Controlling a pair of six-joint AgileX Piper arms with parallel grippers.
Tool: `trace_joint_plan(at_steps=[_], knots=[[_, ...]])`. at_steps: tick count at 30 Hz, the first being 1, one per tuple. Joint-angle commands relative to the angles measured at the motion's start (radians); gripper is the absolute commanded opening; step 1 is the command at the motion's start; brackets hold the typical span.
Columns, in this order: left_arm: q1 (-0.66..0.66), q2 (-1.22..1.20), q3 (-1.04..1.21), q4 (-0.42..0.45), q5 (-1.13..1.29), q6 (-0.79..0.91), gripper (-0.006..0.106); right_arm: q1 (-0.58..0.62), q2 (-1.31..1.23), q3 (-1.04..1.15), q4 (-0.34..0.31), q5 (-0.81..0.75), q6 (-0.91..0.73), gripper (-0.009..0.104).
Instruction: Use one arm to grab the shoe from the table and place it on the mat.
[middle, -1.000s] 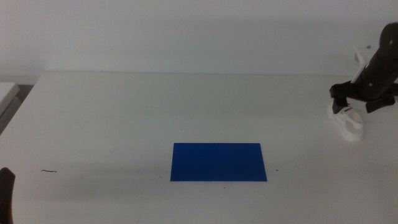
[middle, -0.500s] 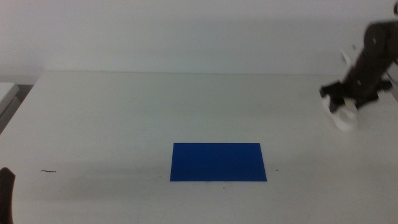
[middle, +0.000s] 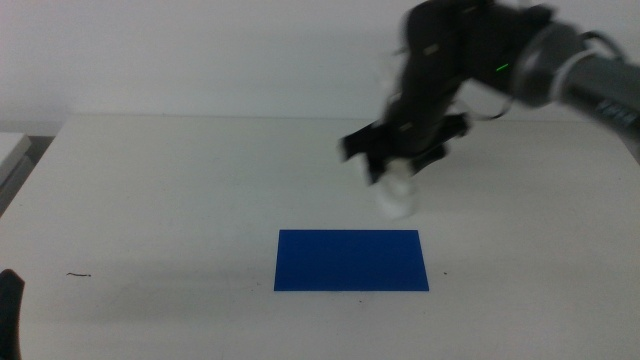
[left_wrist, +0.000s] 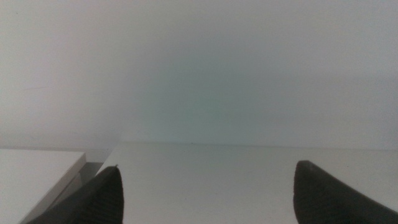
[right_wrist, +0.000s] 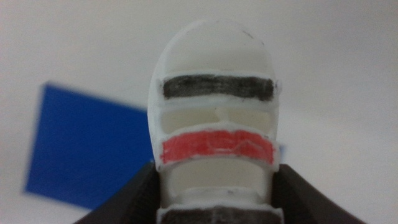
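Observation:
The right arm (middle: 470, 60) reaches in from the right, blurred by motion. Its gripper (middle: 395, 165) is shut on the white shoe (middle: 397, 196) and holds it in the air just above the far edge of the dark-blue mat (middle: 351, 260). In the right wrist view the shoe (right_wrist: 214, 118) sits between the jaws, black strap far, red strap near, with the mat (right_wrist: 84, 149) below it. The left gripper (left_wrist: 205, 186) is open and empty, raised at the table's near left corner (middle: 8, 300).
The white table (middle: 180, 180) spreads wide around the mat. A small dark mark (middle: 80, 274) lies near the front left. A white ledge (middle: 12, 148) stands off the table's far left edge.
The right arm has lifted the shoe from the table's far right and swung it quickly left, to above the mat's far edge. The left arm has not moved.

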Motion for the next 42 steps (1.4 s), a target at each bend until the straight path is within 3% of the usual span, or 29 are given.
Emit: trace_joint_plan(at_steps=[1, 6, 13, 15, 17, 20, 23, 42], knots=[[0.0, -0.004, 0.0, 0.0, -0.011, -0.001, 0.094, 0.07, 0.002, -0.007, -0.033, 0.013, 0.05, 0.019], [0.0, -0.004, 0.0, 0.0, -0.011, -0.001, 0.094, 0.15, 0.034, -0.007, -0.06, 0.046, 0.112, 0.019], [0.0, -0.004, 0.0, 0.0, -0.011, -0.001, 0.094, 0.167, 0.084, -0.007, -0.107, 0.02, 0.082, 0.019], [0.0, -0.004, 0.0, 0.0, -0.011, -0.001, 0.094, 0.167, 0.086, -0.007, -0.118, -0.028, -0.021, 0.019], [0.0, -0.004, 0.0, 0.0, -0.011, -0.001, 0.094, 0.168, 0.088, -0.007, -0.104, -0.077, -0.242, 0.019], [0.0, -0.004, 0.0, 0.0, -0.011, -0.001, 0.094, 0.17, 0.09, -0.007, -0.026, -0.07, -0.688, 0.018], [0.0, -0.004, 0.0, 0.0, -0.011, -0.001, 0.094, 0.17, 0.094, -0.005, 0.029, -0.043, -0.961, 0.018], [0.0, -0.004, 0.0, 0.0, -0.011, -0.001, 0.094, 0.146, 0.162, -0.005, 0.022, -0.018, -1.002, 0.021]])
